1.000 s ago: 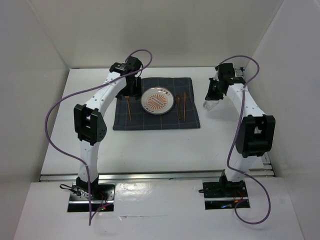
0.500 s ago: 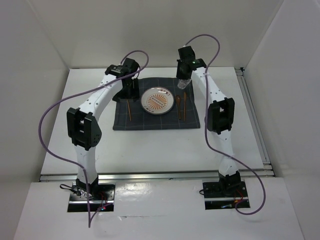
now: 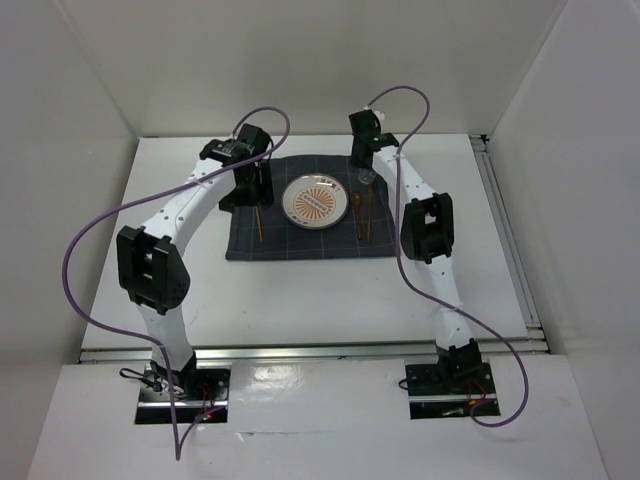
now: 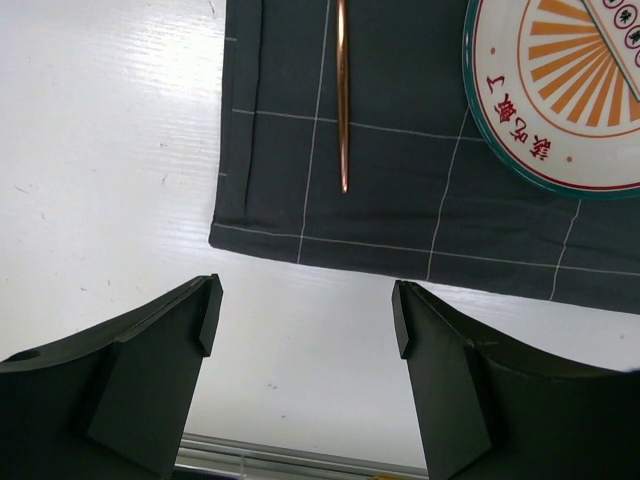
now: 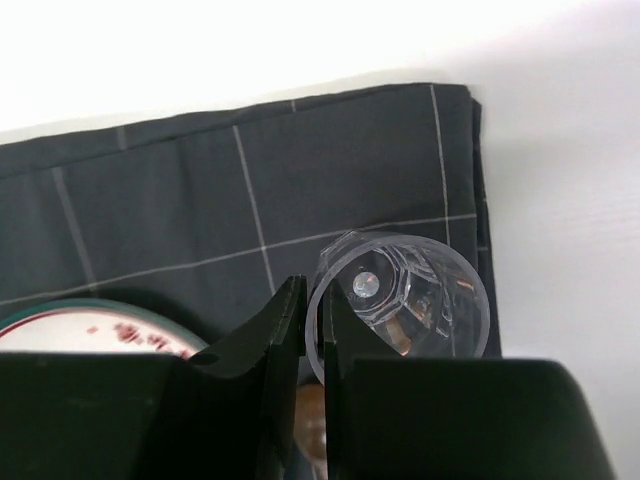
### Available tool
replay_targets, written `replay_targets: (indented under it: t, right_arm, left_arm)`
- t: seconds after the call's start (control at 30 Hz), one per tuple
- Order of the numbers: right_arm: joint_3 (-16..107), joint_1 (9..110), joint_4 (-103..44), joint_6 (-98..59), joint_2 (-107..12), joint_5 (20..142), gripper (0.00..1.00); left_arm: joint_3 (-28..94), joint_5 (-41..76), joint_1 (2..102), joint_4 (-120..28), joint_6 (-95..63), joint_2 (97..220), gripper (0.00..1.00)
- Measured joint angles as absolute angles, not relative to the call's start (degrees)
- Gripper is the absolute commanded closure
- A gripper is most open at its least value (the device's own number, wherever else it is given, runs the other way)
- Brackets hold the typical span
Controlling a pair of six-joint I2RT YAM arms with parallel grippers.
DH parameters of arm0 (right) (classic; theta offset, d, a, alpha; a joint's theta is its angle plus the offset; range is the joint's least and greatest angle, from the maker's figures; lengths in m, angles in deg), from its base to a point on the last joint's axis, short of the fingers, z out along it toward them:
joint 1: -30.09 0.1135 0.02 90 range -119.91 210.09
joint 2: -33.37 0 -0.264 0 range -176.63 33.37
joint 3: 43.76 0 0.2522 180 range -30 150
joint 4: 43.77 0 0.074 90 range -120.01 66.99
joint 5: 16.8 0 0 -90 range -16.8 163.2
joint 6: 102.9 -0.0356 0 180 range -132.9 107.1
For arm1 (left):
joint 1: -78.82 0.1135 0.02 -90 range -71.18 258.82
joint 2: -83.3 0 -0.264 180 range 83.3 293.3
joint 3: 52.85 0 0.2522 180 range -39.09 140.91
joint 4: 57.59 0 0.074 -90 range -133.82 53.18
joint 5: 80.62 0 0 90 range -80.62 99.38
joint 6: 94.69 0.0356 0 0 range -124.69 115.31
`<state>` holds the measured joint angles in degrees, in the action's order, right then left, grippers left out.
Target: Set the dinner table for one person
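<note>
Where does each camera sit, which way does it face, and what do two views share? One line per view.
Top: above and behind the bases, looking down on the table; left arm and right arm show whole.
Left wrist: on the left arm, looking down at the mat edge, a utensil and the plate; open left gripper shows.
Right wrist: on the right arm, looking down at the mat corner; right gripper pinches a glass rim.
Shared: both wrist views show mat and plate rim.

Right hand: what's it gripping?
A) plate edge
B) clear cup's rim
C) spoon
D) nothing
B: in the wrist view the right hand is pinched on the rim of the clear cup, above the dark checked mat.
</note>
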<state>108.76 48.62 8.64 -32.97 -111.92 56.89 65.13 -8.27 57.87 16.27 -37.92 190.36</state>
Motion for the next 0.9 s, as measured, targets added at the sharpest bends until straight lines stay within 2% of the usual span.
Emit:
replay_targets:
  t: [0.03, 0.1, 0.2, 0.23, 0.27, 0.3, 0.4, 0.67, 0.73, 0.83, 0.9]
  right_arm:
    - [108.76, 48.62, 8.27, -32.97, -112.62, 56.71, 1.0]
    - [108.76, 48.7, 6.52, -32.75, -113.45, 55.79, 0.89]
    - [108.78, 48.75, 5.21, -32.8, -113.5, 55.44, 0.79]
    - [108.78, 48.77, 4.91, -32.82, -113.61, 55.44, 0.73]
    - [108.78, 48.81, 4.56, -32.86, -113.76, 55.44, 0.55]
    - [108.76, 48.83, 4.07, -33.08, -113.85, 55.6, 0.45]
    - [108.78, 48.97, 3.27, -33.01, -114.07, 56.23, 0.26]
    - [105.63, 49.23, 1.47, -33.01, -111.57, 57.17, 0.09]
    - [104.02, 49.47, 1.89, -32.93, -109.24, 56.82, 0.08]
    - [101.26, 49.99, 2.0, -33.04, -103.64, 56.08, 0.0]
    - [97.61, 50.23, 2.72, -33.06, -97.59, 55.75, 0.0]
  left_arm:
    - [65.02, -8.27, 57.87, 16.21, -37.92, 190.36, 0.13]
    - [65.02, -8.31, 57.87, 15.9, -37.92, 190.36, 0.13]
    - [64.89, -8.33, 57.87, 15.55, -37.88, 190.36, 0.13]
    - [64.74, -8.35, 57.87, 15.46, -37.88, 190.36, 0.13]
    - [64.69, -8.33, 57.87, 15.46, -37.88, 190.36, 0.13]
    - [64.59, -8.35, 57.87, 15.35, -37.86, 190.36, 0.13]
    - [64.5, -8.35, 57.87, 15.2, -37.86, 190.36, 0.13]
    - [64.5, -8.33, 57.87, 14.65, -37.86, 190.39, 0.13]
    - [64.5, -8.33, 57.87, 14.41, -37.86, 190.41, 0.13]
    - [64.5, -8.07, 57.87, 14.33, -37.64, 190.41, 0.13]
    - [64.5, -7.46, 57.87, 14.13, -37.29, 190.41, 0.13]
